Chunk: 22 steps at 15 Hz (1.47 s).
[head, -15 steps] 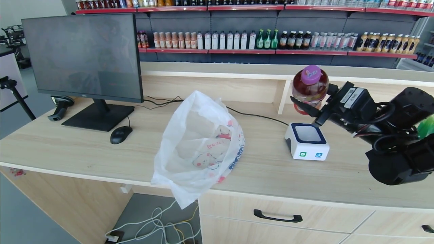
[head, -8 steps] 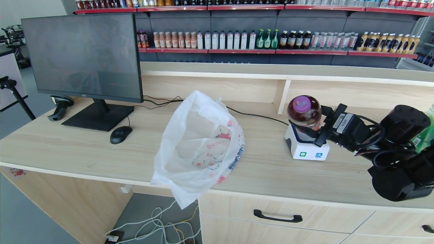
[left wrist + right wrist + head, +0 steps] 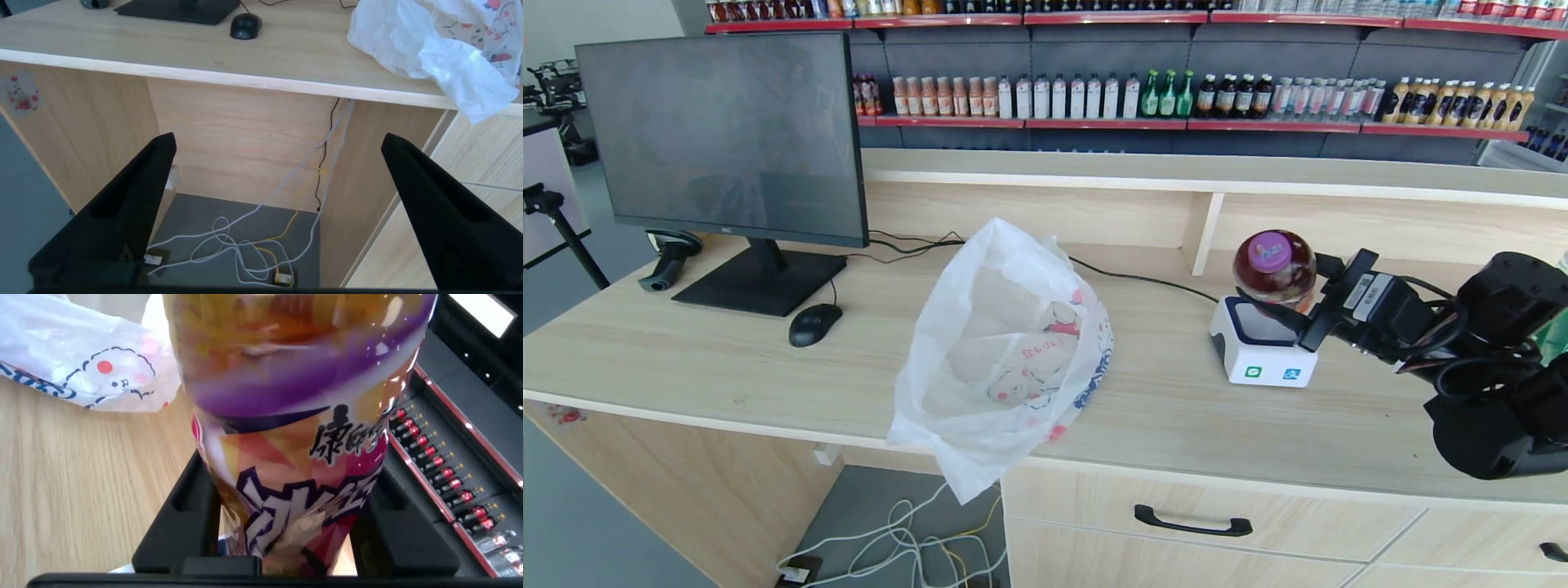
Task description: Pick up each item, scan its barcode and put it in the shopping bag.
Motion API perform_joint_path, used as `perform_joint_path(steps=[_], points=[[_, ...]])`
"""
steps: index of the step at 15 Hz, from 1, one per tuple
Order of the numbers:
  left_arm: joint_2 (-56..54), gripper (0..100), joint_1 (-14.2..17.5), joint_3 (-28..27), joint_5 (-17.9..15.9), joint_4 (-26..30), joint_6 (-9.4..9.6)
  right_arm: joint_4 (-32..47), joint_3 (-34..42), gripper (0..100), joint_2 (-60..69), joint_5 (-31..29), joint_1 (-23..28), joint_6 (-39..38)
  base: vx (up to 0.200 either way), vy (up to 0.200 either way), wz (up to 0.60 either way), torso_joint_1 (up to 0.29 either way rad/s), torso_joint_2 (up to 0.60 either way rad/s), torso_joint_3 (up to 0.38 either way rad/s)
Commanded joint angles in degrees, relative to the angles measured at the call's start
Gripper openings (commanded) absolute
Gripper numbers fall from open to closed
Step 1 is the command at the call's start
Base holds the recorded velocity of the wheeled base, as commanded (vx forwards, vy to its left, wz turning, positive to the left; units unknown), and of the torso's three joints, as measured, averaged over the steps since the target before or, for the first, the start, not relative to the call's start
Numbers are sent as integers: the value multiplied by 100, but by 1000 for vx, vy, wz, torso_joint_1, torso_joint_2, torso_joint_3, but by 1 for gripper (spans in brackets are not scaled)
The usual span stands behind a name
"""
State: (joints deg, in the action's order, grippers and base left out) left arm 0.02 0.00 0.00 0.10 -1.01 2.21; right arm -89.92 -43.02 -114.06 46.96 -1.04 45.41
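1 bottle (image 3: 1270, 268) lowered since 1 s ago, over scanner (image 3: 1262, 355) at right; right gripper (image 3: 1278, 284) clamped on it; left gripper (image 3: 279, 147) wide apart.

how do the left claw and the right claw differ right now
The left claw is open and empty; the right claw is shut on the bottle. The left claw is out in front of the counter, pointed at the opening under it where loose cables lie; the right claw is over the countertop, holding the bottle upright by the scanner. Both have dark fingers.
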Motion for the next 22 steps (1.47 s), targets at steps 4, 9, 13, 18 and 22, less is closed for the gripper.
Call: perform_joint_path(steps=[4,9,13,18,22], points=[[6,100,0,0,-1,5,-1,-8,-22,0,-187,-2,165,12,0,0,0,0,0,0],[6,100,0,0,-1,5,-19,-8,-207,0,-293,-2,227,-41,0,0,0,0,0,0],[6,100,9,0,-1,13,-19,-8,-224,0,-328,-2,235,-32,0,0,0,0,0,0],[-2,100,0,0,-1,48,-1,-8,-163,0,-328,-2,235,-32,0,0,0,0,0,0],[-2,100,0,0,-1,57,-45,-8,-136,0,-196,-11,227,-164,0,0,0,0,0,0]])
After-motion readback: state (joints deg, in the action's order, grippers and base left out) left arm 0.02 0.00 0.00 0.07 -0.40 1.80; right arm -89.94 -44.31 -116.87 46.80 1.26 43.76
